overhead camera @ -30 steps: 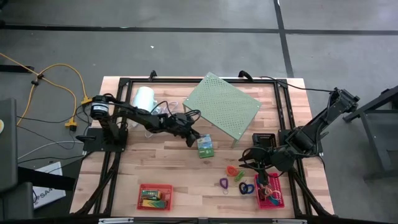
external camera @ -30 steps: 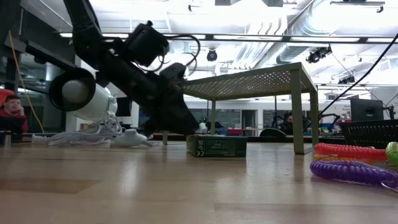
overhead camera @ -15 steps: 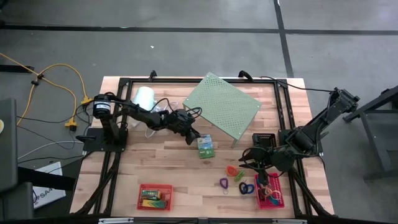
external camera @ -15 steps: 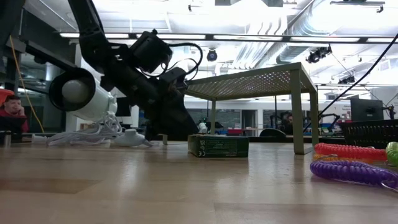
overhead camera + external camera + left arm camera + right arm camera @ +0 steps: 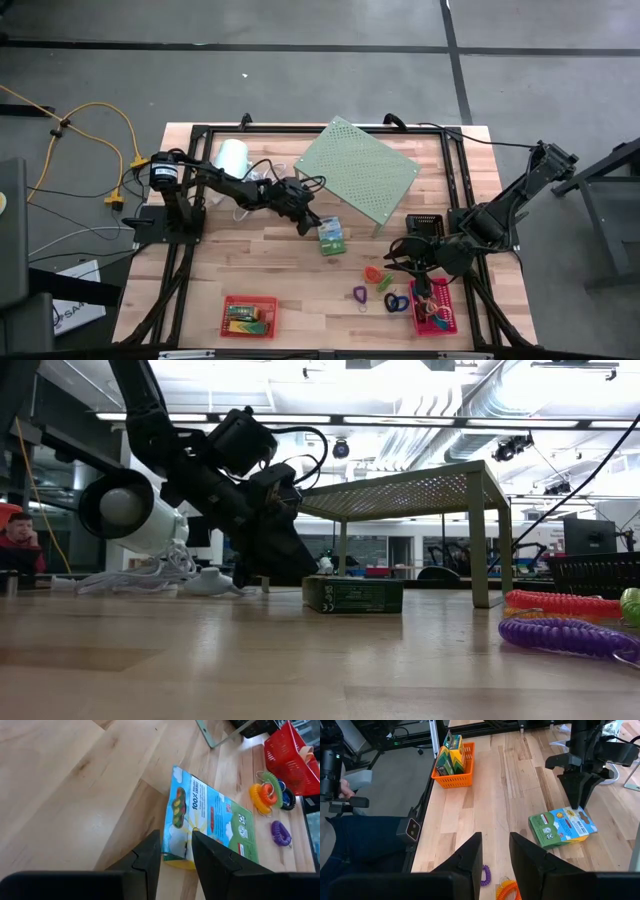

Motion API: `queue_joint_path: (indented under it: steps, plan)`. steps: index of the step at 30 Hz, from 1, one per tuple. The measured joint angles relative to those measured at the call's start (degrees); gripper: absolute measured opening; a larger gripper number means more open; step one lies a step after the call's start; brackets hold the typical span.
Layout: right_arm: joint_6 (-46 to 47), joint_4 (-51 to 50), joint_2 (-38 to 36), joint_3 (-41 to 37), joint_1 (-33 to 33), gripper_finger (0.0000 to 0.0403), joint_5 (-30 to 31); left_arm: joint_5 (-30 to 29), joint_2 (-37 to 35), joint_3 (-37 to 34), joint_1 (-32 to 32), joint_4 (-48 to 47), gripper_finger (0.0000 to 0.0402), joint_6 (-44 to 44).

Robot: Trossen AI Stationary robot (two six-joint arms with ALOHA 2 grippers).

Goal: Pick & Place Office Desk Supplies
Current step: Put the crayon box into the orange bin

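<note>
A green-white box [image 5: 331, 234] with a blue picture face lies flat on the wood table, in front of the shelf. My left gripper [image 5: 310, 225] slants down onto the box's far left corner and is part open at it. My right gripper [image 5: 398, 255] hangs above the table at the right, open by a narrow gap [image 5: 495, 851] with nothing between its fingers. Coloured coil loops [image 5: 380, 285] lie on the table below it. A red basket [image 5: 248, 315] at the near left holds another box. A pink basket [image 5: 432, 308] stands near right, a black basket [image 5: 425, 222] behind it. My left gripper has the box's far left corner [image 5: 175, 851] between its two fingers. One finger runs along the box's side edge and the other lies over its top face. The fingers slant down from the table's far left. The box rests flat on the table.
A pale green perforated shelf [image 5: 357, 170] stands just behind the box, and a white cylinder [image 5: 232, 158] with a cord lies at the far left. A black frame runs around the table's edges. Bare wood lies between the red basket and the coil loops.
My left gripper has turned a little at the wrist while staying at the box's corner. In the low view the box has shifted slightly along the table toward the right edge. It still lies flat.
</note>
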Motion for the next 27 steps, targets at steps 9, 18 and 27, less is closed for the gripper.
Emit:
queue_joint_path:
  steps: [9, 18, 27]
  plan:
    - [0.00, 0.00, -0.01, 0.01, 0.01, 0.0086, 0.00, 1.77, 0.00, 0.00, -1.24, -0.02, 0.0107, -1.29]
    - [0.00, 0.00, -0.01, -0.01, 0.00, 0.0086, 0.00, 2.00, 0.00, -0.04, -4.01, -0.72, 0.0107, -3.44]
    - [0.00, 0.01, -0.01, -0.01, 0.01, 0.0086, 0.00, 1.98, 0.00, -0.04, -6.77, -0.66, 0.0107, -5.02]
